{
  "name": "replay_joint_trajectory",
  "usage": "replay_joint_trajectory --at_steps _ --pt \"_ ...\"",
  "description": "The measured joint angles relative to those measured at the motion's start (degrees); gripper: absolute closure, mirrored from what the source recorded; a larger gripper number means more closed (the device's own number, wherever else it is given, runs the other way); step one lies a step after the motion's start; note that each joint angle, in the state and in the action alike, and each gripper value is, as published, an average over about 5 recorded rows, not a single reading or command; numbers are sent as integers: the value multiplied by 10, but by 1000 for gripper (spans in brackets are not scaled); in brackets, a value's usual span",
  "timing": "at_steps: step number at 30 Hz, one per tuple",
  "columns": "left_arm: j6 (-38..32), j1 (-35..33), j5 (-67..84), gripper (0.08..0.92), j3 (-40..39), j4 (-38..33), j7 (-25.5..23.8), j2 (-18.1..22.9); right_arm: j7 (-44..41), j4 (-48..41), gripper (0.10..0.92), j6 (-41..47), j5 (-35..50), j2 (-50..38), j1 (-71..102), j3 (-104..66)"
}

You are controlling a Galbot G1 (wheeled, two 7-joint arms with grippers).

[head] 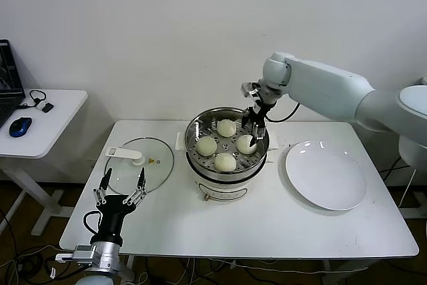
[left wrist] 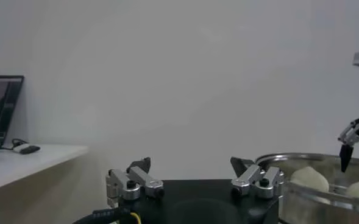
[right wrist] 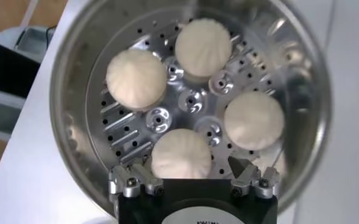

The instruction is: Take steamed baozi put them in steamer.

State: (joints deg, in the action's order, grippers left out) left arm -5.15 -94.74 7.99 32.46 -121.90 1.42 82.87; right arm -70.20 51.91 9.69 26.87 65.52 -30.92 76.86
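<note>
One marking I can make out is a small yellow warning sticker on the glass lid [head: 139,163]; whatever it says is too small to read. Four steamed baozi [right wrist: 181,154] sit inside the steamer [head: 227,149], all on its perforated tray, spaced around the tray's middle and not touching one another. There is one steamer, near the middle of the surface [head: 267,228] toward its back edge, one lid lying flat beside it toward the left edge, and one white plate [head: 325,175] toward the right edge. The right claw [head: 253,131] hangs inside the steamer's rim at its right side, fingers spread and holding nothing; the nearest bun lies directly between and below the two fingertips, with a gap on each side. The left claw [head: 121,186] is parked at the front left corner of the surface, fingers spread and pointing up, well apart from the buns.
</note>
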Motion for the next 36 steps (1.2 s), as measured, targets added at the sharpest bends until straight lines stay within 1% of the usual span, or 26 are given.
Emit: replay_joint_trajectory --at_steps 9,16,25,36 --pt "0 -2 -4 177 -3 -3 0 0 25 66 203 8 22 -66 -11 -44" --pt "0 -4 -9 177 -3 -7 0 -1 74 111 203 15 28 -124 24 -131" --pt "3 -5 -19 177 -5 -9 1 0 162 166 203 19 30 -176 145 -313" --pt "5 -4 -34 177 -11 -10 4 7 240 224 203 11 8 -172 337 -585"
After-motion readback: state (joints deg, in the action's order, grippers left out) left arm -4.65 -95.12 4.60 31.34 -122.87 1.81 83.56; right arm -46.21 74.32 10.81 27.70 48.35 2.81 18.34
